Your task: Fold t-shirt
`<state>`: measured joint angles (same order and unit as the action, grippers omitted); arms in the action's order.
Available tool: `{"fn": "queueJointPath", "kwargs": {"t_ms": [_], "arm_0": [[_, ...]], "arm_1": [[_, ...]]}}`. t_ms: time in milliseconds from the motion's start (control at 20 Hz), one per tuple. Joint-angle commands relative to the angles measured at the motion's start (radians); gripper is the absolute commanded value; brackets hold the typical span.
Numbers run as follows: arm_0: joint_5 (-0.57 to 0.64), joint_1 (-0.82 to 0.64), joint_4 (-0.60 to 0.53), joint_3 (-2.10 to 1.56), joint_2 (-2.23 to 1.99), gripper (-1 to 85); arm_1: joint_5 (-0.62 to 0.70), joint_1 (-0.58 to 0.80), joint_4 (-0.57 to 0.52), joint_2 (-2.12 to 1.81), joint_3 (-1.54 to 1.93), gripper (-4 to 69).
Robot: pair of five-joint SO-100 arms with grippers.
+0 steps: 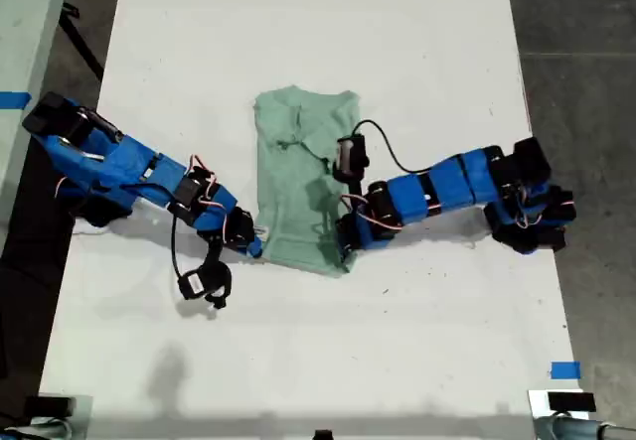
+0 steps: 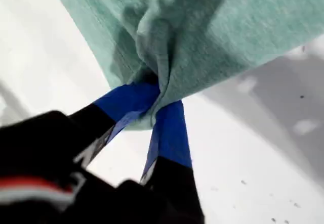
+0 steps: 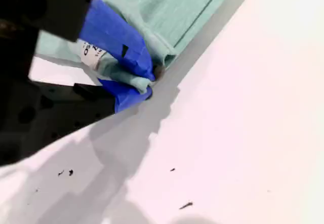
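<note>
- T-shirt [image 1: 298,177] lies mid-table [image 1: 397,43], a narrow strip, its collar end away from the near edge.
- At the exterior view's left, one blue arm [image 1: 129,172] pinches the shirt's near corner; at its right, another arm [image 1: 437,187] pinches the opposite near corner. Which is first cannot be told.
- First gripper [image 2: 154,100] is clamped on a bunched fold; the thick wad could slide free once lifted.
- Second gripper [image 3: 147,80] grips only the hem's edge; a thin bite, likely to slip.
- Uneven lifting would skew the fold.
</note>
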<state>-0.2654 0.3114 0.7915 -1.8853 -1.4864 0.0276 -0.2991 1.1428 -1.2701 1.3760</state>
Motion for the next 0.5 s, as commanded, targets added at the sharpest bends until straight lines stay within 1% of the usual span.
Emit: {"fn": "queueJointPath", "kwargs": {"t_ms": [0, 100, 150, 200, 250, 300, 350, 400, 450], "arm_0": [[-0.044, 0.121, 0.015, 0.095, -0.037, 0.0], [-0.046, 0.164, -0.035, 0.158, 0.0, 0.0], [-0.044, 0.176, -0.037, 0.199, 0.026, 0.0], [-0.041, 0.183, -0.037, 0.222, 0.031, 0.0], [-0.035, 0.181, -0.037, 0.235, 0.017, 0.0], [-0.018, 0.166, -0.028, 0.239, -0.009, 0.0], [-0.002, 0.143, -0.015, 0.236, -0.046, 0.0], [0.035, 0.106, 0.012, 0.239, -0.086, 0.0], [0.078, 0.058, 0.051, 0.245, -0.135, 0.0]], "arm_1": [[-0.081, -0.104, -0.1, -0.264, 0.163, -1.1], [-0.123, -0.155, -0.212, -0.307, 0.232, -1.1], [-0.13, -0.17, -0.258, -0.307, 0.238, -1.1], [-0.135, -0.176, -0.282, -0.311, 0.239, -1.1], [-0.126, -0.169, -0.284, -0.324, 0.241, -1.1], [-0.121, -0.143, -0.287, -0.362, 0.267, -1.1], [-0.101, -0.103, -0.322, -0.426, 0.321, -1.1], [-0.064, -0.051, -0.353, -0.502, 0.377, -1.1], [-0.026, 0.008, -0.35, -0.572, 0.42, -1.1]]}}
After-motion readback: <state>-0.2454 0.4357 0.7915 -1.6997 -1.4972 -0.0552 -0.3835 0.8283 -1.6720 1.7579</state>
